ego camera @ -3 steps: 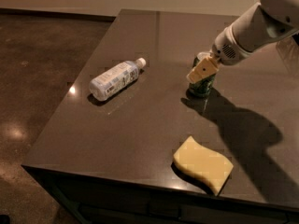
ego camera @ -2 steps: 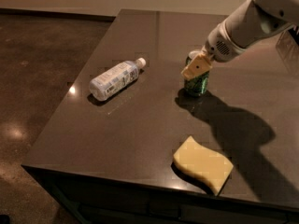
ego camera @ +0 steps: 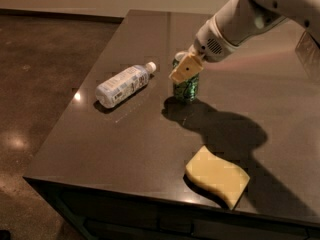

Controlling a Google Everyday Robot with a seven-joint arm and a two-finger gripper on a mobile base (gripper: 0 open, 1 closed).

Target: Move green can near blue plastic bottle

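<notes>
The green can (ego camera: 186, 88) stands upright on the dark table (ego camera: 125, 144), just right of the blue plastic bottle. The bottle (ego camera: 122, 84) lies on its side with its white cap pointing toward the can, a short gap between them. My gripper (ego camera: 185, 68) comes in from the upper right on a white arm. It sits over the top of the can with its tan fingers (ego camera: 186, 70) closed on the can's upper part. The can's silver top is partly hidden by the fingers.
A yellow sponge (ego camera: 218, 176) lies near the table's front edge, right of centre. The table's left and front edges drop to a brown floor (ego camera: 35, 74). The arm's shadow falls across the table right of the can.
The gripper has moved left with the green can in it. The can now stands much closer to the bottle. The bottle and sponge have not moved.
</notes>
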